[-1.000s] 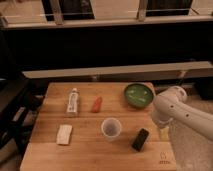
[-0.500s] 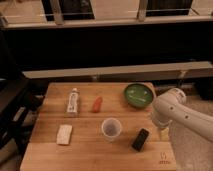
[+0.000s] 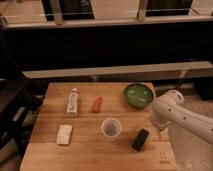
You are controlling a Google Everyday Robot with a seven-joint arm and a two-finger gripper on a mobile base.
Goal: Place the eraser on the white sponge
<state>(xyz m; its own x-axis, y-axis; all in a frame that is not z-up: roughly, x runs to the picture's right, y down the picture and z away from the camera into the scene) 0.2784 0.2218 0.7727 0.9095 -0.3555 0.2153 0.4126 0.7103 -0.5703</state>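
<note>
Eraser (image 3: 141, 139) lies on table (image 3: 95, 155), front right, just beside gripper (image 3: 161, 129); how wide the gripper stands cannot be told. Sponge (image 3: 64, 134) sits well apart at left. Cup (image 3: 111, 128) stands between them, so a low carry could knock it over.

The gripper (image 3: 161, 131) hangs at the table's (image 3: 90, 156) right edge, beside the eraser (image 3: 140, 139). Toward the white sponge (image 3: 64, 134) near the front left corner, the clear cup (image 3: 111, 128) stands mid-table, while the front-edge strip is open. The tube (image 3: 73, 102), orange-red piece (image 3: 97, 104) and green bowl (image 3: 139, 94) crowd the back half.
</note>
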